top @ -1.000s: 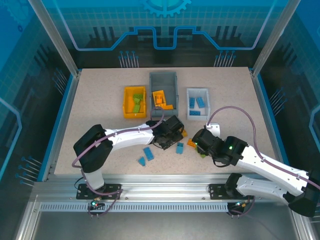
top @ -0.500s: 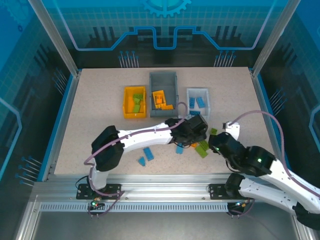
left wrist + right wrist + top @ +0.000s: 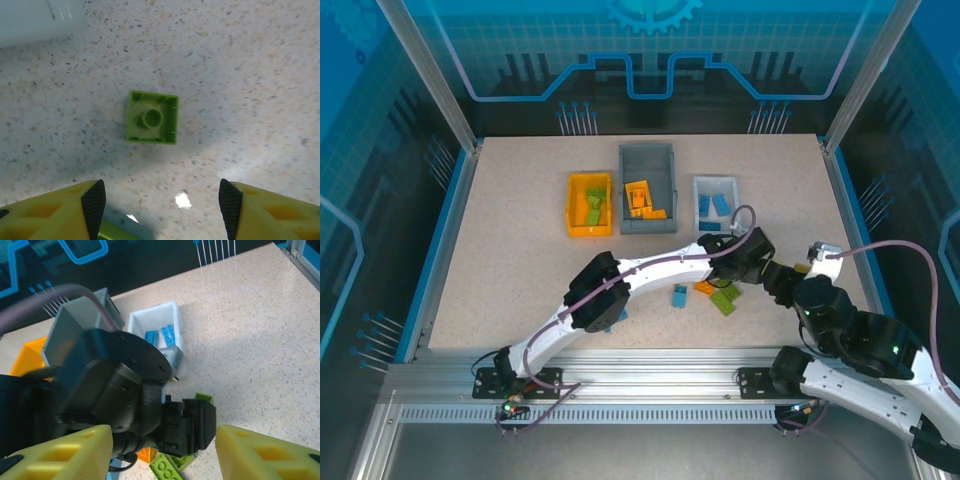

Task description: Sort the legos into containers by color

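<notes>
An upturned lime green lego (image 3: pixel 152 116) lies on the table just ahead of my left gripper (image 3: pixel 162 207), which hangs open over it with nothing between its pads (image 3: pixel 94 207). From above, the left gripper (image 3: pixel 765 266) reaches far right, below the white bin (image 3: pixel 716 205) of blue legos (image 3: pixel 160 335). My right gripper (image 3: pixel 162 452) is open, close behind the left wrist (image 3: pixel 125 390); from above it (image 3: pixel 788 278) is at the right. Loose green (image 3: pixel 725 298), orange (image 3: pixel 705 287) and blue (image 3: pixel 679 296) legos lie beneath the left arm.
The yellow-orange bin (image 3: pixel 589 204) holds green legos and the dark grey bin (image 3: pixel 647 187) holds orange ones, both at the back centre. Another blue lego (image 3: pixel 618 316) peeks from under the left forearm. The two arms crowd each other at the right front.
The left arm has swept right from the table's middle to below the white bin. The right arm has drawn back toward the right edge.
</notes>
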